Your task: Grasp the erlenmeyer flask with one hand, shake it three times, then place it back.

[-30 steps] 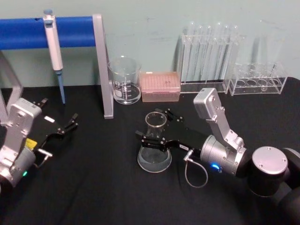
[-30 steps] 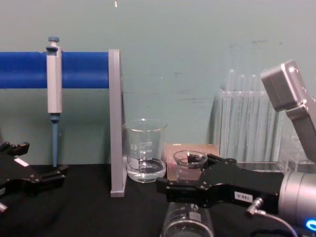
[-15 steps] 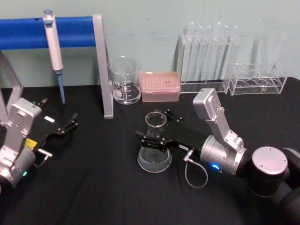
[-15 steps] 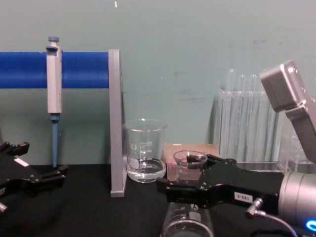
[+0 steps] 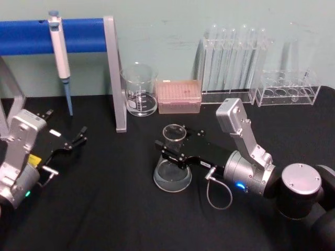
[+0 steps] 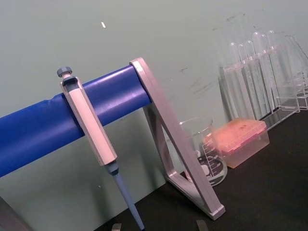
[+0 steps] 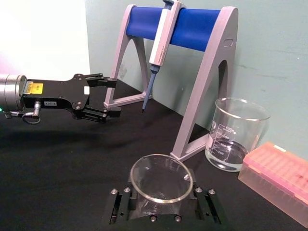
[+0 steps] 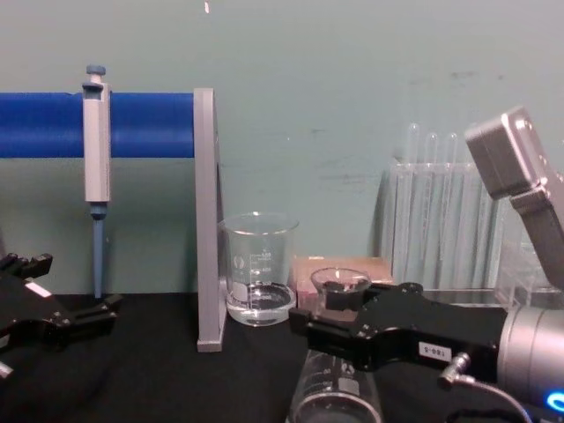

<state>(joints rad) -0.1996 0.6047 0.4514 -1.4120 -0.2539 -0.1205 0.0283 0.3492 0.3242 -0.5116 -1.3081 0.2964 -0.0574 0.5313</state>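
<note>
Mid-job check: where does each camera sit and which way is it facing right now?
Head: high, looking down at the table; right gripper at the erlenmeyer flask, left gripper parked at left.
Chest: low, looking across to the wall; right gripper large, beaker behind.
Left wrist: faces the pipette stand.
Right wrist: looks over right gripper onto erlenmeyer flask.
Shared: head and right wrist both show left gripper.

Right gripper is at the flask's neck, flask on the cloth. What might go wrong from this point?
1. The right gripper sits at the narrow neck of the erlenmeyer flask, well above its wide base. The smooth glass may slip or swing during shaking.
2. The beaker, pink tip box and grey stand leg are just behind, so a wide shake might strike them.
</note>
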